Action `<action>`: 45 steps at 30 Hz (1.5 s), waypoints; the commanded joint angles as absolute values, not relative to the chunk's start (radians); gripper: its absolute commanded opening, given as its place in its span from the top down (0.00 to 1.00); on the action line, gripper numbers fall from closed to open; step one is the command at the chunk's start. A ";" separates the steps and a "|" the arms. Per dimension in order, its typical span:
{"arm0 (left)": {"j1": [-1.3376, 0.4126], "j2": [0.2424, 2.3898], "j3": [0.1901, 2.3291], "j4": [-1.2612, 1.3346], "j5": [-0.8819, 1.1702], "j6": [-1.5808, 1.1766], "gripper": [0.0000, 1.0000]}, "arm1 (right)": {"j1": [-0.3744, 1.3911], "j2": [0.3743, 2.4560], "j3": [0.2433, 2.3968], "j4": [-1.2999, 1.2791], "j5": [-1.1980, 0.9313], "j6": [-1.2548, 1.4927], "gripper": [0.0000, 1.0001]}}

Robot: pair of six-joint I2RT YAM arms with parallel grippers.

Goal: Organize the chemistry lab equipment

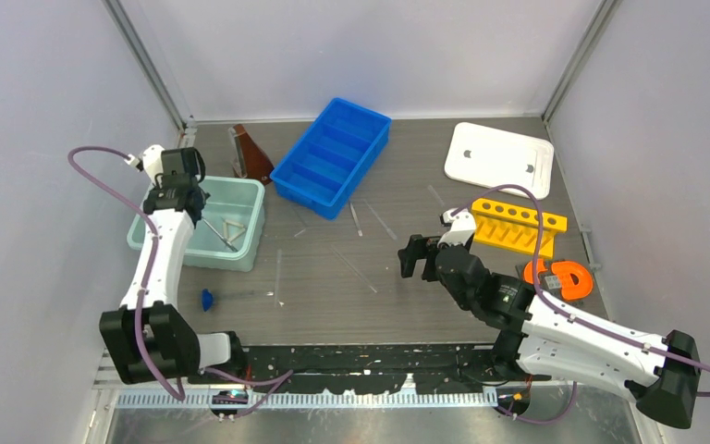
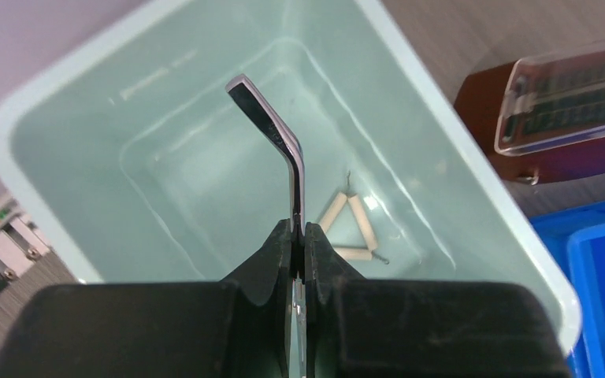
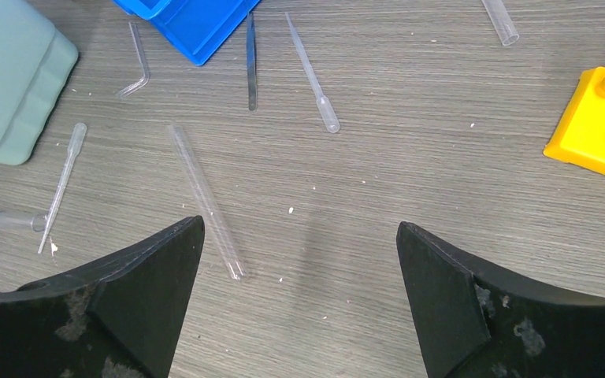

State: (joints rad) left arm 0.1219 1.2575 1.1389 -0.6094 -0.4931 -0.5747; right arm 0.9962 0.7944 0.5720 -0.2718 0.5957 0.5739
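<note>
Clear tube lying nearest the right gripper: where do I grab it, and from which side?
Take the clear tube at mid-length, coming straight down from above. It lies flat on the table at a slant, with bare surface either side, so the open right gripper likely needs turning until it straddles the tube crosswise.

My left jaws, pinched on the tongs point(image 2: 272, 126), sit over the teal tub point(image 2: 457, 189). Its walls ring the way down on every side, and the white triangle point(image 2: 352, 228) lies on its floor just beside the tongs' line, with the rest of that floor bare. My right jaws stand wide over a bare stretch of table point(image 3: 347, 197): a clear glass tube point(image 3: 205, 201) lies close on my left side, a pipette point(image 3: 309, 75) and the blue tray point(image 3: 193, 24) lie farther ahead, and the yellow rack point(image 3: 591, 118) blocks the right.
</note>
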 commanded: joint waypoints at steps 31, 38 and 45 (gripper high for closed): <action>0.157 1.190 1.216 -0.781 -0.099 -0.536 0.03 | 0.992 0.850 0.617 -0.264 0.553 0.636 0.02; 0.015 1.091 1.159 -0.731 0.120 -0.454 0.04 | 0.992 0.989 0.666 -0.203 0.503 0.664 0.13; -0.090 0.973 1.023 -0.599 0.443 -0.426 0.05 | 0.982 1.194 0.733 -0.063 0.470 0.684 0.43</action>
State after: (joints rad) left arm -0.0654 1.0290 1.0832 -0.7059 0.1879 -0.4675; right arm 0.9928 1.1103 0.6636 -0.1871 0.4896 0.6579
